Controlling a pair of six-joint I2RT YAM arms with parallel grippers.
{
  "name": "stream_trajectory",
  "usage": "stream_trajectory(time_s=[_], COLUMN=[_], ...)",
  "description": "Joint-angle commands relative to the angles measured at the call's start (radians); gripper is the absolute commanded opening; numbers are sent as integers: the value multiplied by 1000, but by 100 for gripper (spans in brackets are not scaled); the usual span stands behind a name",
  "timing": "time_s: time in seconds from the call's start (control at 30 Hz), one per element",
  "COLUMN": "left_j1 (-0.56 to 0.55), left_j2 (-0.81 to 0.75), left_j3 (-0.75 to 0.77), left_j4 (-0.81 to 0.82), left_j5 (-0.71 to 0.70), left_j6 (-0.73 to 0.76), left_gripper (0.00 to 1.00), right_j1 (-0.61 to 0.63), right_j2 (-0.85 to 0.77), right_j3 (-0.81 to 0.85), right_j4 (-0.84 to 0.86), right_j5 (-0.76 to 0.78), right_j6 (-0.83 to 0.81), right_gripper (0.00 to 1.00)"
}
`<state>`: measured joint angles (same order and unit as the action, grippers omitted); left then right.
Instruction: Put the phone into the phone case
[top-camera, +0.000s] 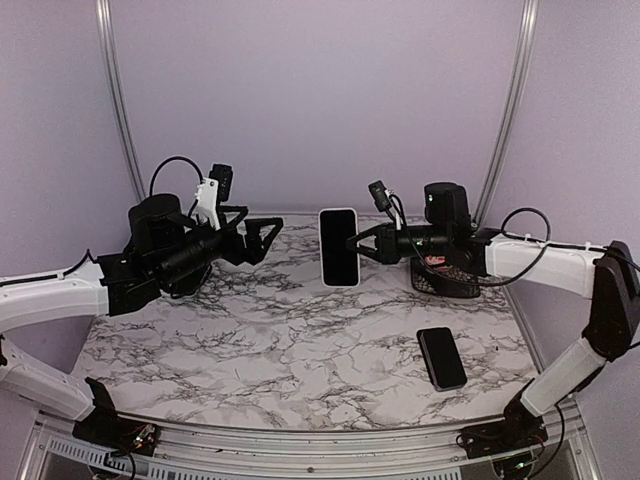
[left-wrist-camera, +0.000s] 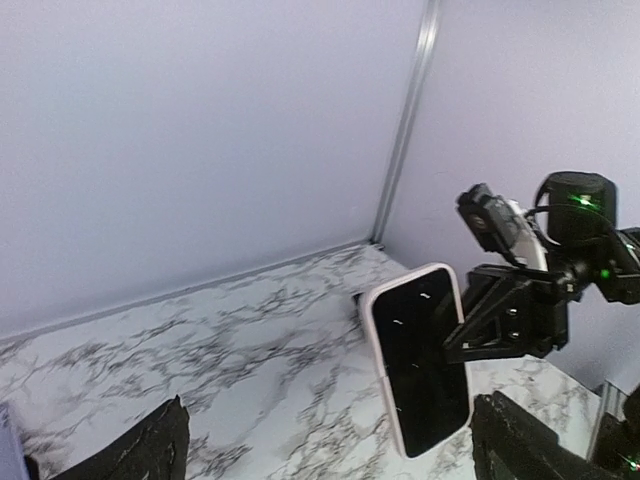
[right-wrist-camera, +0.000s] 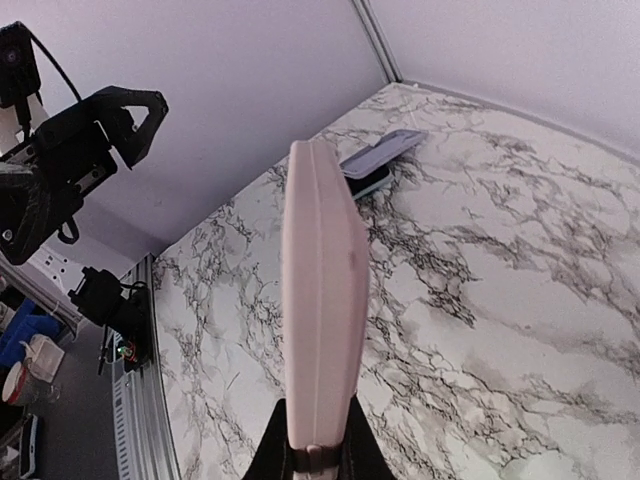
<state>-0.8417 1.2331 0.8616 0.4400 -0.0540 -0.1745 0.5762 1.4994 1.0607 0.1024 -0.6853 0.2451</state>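
A black-screened phone (top-camera: 339, 250) sits inside a pale pink phone case (top-camera: 339, 212), held upright in the air above the back of the table. My right gripper (top-camera: 362, 243) is shut on its right edge. In the right wrist view the case (right-wrist-camera: 322, 300) shows edge-on, rising from between the jaws of that gripper (right-wrist-camera: 320, 445). My left gripper (top-camera: 268, 238) hangs open to the left of the case, apart from it. In the left wrist view its fingers (left-wrist-camera: 150, 450) frame the phone screen (left-wrist-camera: 420, 360) and the case rim (left-wrist-camera: 372, 320), with nothing between them.
A second dark phone (top-camera: 442, 357) lies flat on the marble table (top-camera: 250, 350) at the front right. A black mesh basket (top-camera: 445, 280) stands behind the right arm. Another flat phone-like thing (right-wrist-camera: 380, 160) lies near the back wall corner.
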Motion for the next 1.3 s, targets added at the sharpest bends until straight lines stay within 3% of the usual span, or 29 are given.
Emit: stream_trajectory(time_s=[0.0, 0.07, 0.23, 0.4, 0.53, 0.63, 0.83, 1.03, 1.2, 1.27], left_j1=[63, 87, 118, 133, 142, 151, 228, 381, 486, 508], left_j2=[69, 105, 127, 117, 121, 127, 165, 356, 596, 714], left_j3=[105, 134, 136, 127, 123, 122, 177, 336, 540, 663], left_j4=[-285, -375, -402, -402, -406, -414, -502, -647, -732, -798], left_j5=[-323, -331, -315, -313, -307, -312, -306, -224, -176, -245], left_j6=[-105, -144, -157, -150, -145, -146, -146, -114, -118, -114], left_gripper=[99, 99, 99, 99, 99, 99, 99, 99, 72, 70], right_j1=[-60, -93, -192, -235, -247, -246, -243, -145, -67, -60], right_j2=[93, 163, 335, 450, 475, 466, 415, 303, 280, 265], right_j3=[6, 12, 3, 39, 39, 38, 144, 236, 262, 246], right_j4=[-1, -32, 35, -40, -89, -141, -327, -516, -590, -582], right_j5=[-60, -81, -218, -172, -94, -1, 181, 583, 817, 833], right_j6=[184, 183, 236, 189, 159, 135, 33, -53, -65, -59], right_gripper=[0, 0, 0, 0, 12, 28, 40, 53, 56, 56])
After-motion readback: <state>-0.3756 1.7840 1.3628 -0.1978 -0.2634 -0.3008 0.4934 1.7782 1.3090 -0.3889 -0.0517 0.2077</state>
